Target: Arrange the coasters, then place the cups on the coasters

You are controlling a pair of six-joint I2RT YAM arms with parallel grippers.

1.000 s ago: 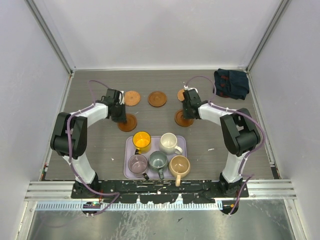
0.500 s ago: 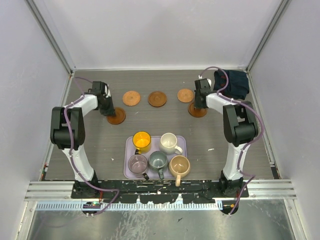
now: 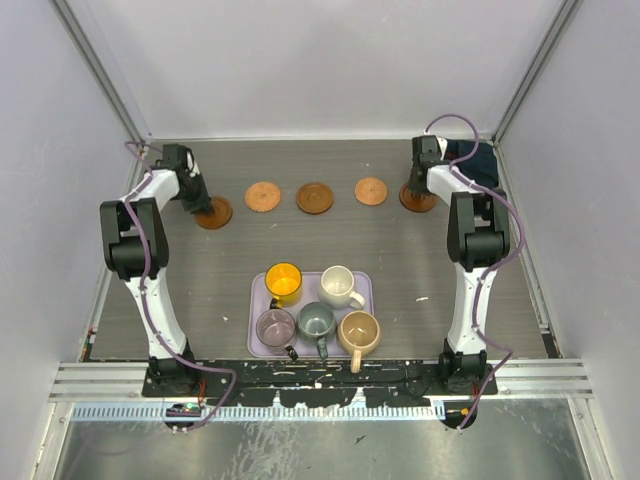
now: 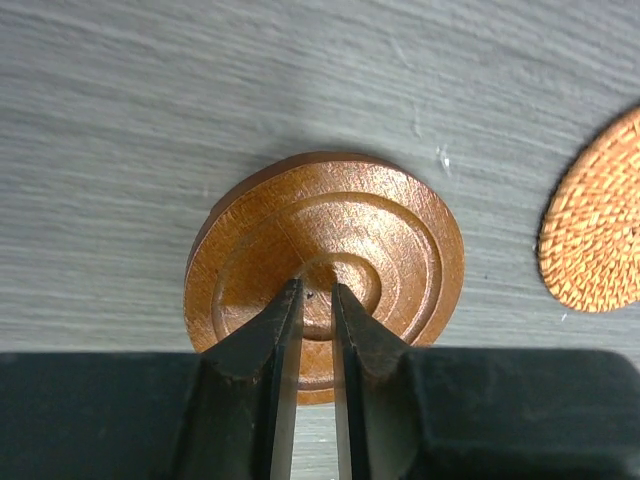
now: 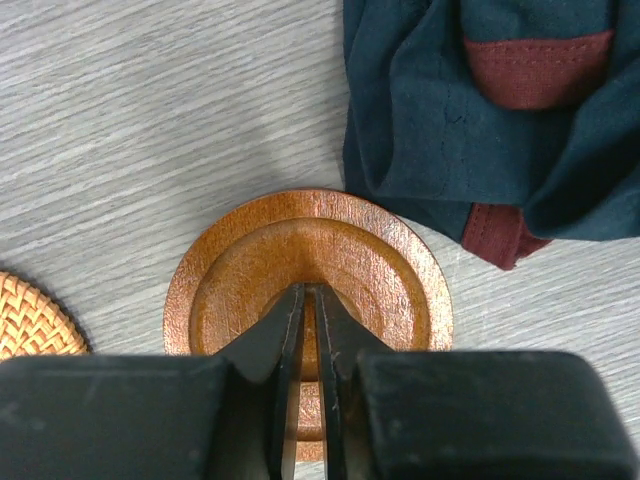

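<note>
Finding: five coasters lie in one row across the far tabletop (image 3: 190, 290). My left gripper (image 4: 313, 290) has its fingers all but together, with only a thin slit between them. Its tips press on the centre of the left end coaster (image 4: 400, 240), and nothing is clamped. A woven coaster (image 4: 600, 230) lies to the right of it, apart.

My right gripper (image 5: 305, 290) has its fingers together, tips on the right end coaster (image 5: 370, 250). That coaster's rim sits just beside the navy cloth (image 5: 450, 100); I cannot tell whether they touch.

Judgement: the arranging looks about finished, and no cup is placed yet. The cups stand on the lilac tray (image 3: 256, 300), near and centre, between my arms. From either gripper they lie nearward and inward. The yellow cup (image 3: 284, 282) is closer to my left arm and the white cup (image 3: 338, 285) to my right. Both grippers would have to open first.
</note>
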